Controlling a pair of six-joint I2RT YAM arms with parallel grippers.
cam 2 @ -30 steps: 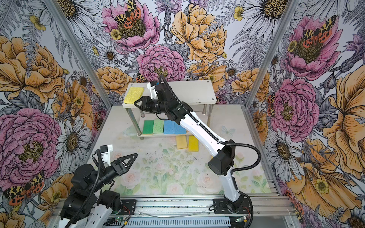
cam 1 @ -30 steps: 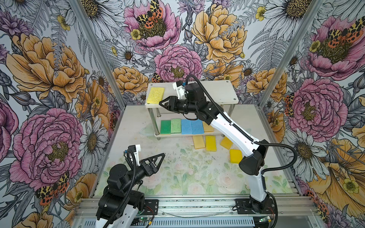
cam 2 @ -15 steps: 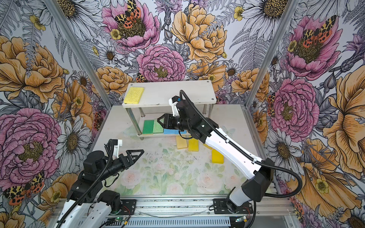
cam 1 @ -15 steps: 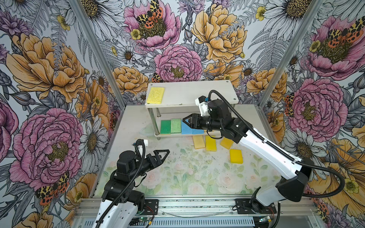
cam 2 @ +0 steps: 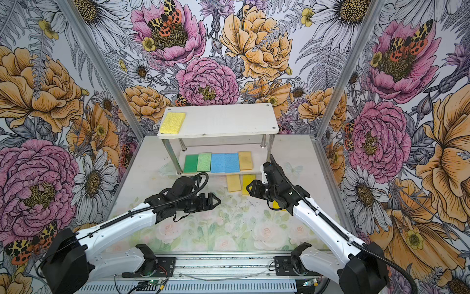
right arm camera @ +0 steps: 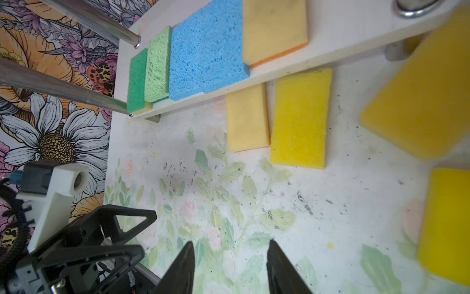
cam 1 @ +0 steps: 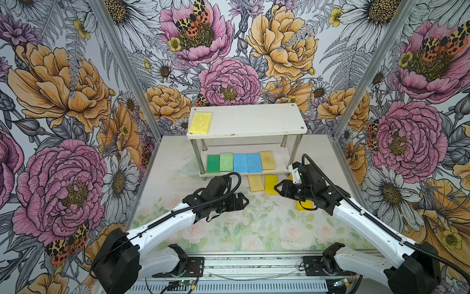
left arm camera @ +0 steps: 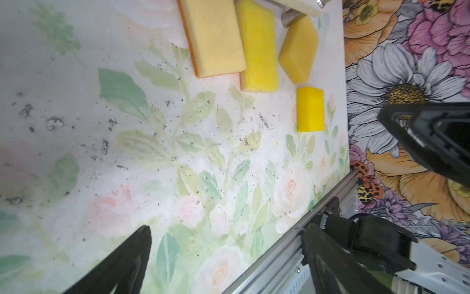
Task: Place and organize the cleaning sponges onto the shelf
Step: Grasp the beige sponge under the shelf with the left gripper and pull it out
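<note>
Six cleaning sponges (cam 1: 240, 163) on the shelf (cam 1: 254, 119), four on the table (cam 1: 229, 229) in front of it; both grippers empty.

Shelf top board: one yellow sponge (cam 1: 200, 123) at its left end. Lower board, left to right in a row: dark green sponge (cam 1: 213, 163), light green sponge (cam 1: 226, 162), two light blue sponges (cam 1: 254, 163), tan sponge (cam 1: 267, 160). On the table just in front of the shelf: pale tan sponge (cam 1: 255, 182) and bright yellow sponge (cam 1: 271, 183) side by side. Orange-yellow sponge (left arm camera: 298, 48) sits by the shelf's front right foot. Small yellow sponge (cam 1: 304, 205) lies further out from that foot, partly under the right arm. Left gripper (cam 1: 245, 201) is out in front of the shelf's middle, fingers spread wide, nothing between. Right gripper (cam 1: 276, 188) is near the shelf's front right post, fingers partly apart, nothing between.
</note>
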